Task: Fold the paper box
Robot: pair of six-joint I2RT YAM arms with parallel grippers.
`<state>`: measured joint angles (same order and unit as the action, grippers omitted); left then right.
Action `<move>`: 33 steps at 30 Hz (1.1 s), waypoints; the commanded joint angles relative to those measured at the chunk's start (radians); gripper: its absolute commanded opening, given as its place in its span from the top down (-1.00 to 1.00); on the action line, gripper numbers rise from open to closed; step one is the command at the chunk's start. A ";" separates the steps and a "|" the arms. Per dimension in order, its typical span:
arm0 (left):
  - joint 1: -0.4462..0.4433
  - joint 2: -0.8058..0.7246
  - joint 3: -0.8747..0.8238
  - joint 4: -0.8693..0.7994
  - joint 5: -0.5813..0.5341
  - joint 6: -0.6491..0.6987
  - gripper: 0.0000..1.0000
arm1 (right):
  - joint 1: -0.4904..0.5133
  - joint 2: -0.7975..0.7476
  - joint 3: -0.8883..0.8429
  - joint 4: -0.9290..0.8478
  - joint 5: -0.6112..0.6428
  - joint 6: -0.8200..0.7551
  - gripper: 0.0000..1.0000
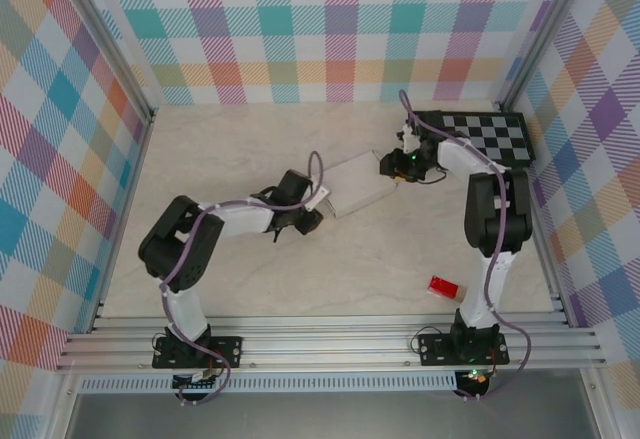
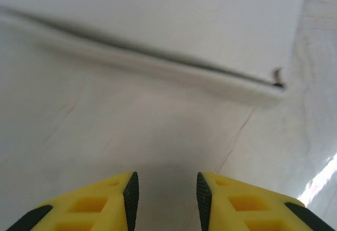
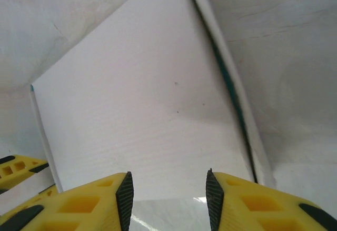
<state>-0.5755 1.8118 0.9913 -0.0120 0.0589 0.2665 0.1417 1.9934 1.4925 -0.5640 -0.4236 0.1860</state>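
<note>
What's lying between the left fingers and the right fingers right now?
The paper box, folded flat and white, lies between the left fingers and the right fingers; the top external view shows this most clearly.

The flat white paper box (image 3: pixel 142 110) looked matt and smooth, while the pale marble-patterned bench (image 1: pixel 300 279) had a slight gloss.

The paper box (image 1: pixel 355 185) lies flat near the table's (image 1: pixel 300 289) centre, with the left gripper (image 2: pixel 164 182) at its 8 o'clock end and the right gripper (image 3: pixel 168 182) at its 2 o'clock end. The checkerboard (image 1: pixel 495 137) lies at the table's 2 o'clock and the small block (image 1: pixel 443 287) at its 4 o'clock.
</note>
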 commanded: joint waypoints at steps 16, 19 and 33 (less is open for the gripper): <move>0.158 -0.206 0.131 -0.015 0.060 -0.358 -1.00 | -0.038 -0.141 -0.064 0.027 0.122 0.043 -0.02; 0.175 -0.210 0.100 0.020 0.032 -0.448 -1.00 | -0.052 -0.077 -0.058 0.095 0.058 0.068 -0.03; 0.229 -0.349 -0.021 -0.019 -0.123 -0.473 -1.00 | -0.019 0.035 -0.146 0.284 0.019 0.210 -0.05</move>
<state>-0.3817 1.5223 0.9901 -0.0254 -0.0292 -0.1883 0.0887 2.0830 1.4029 -0.3386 -0.3691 0.3595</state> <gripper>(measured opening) 0.998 0.524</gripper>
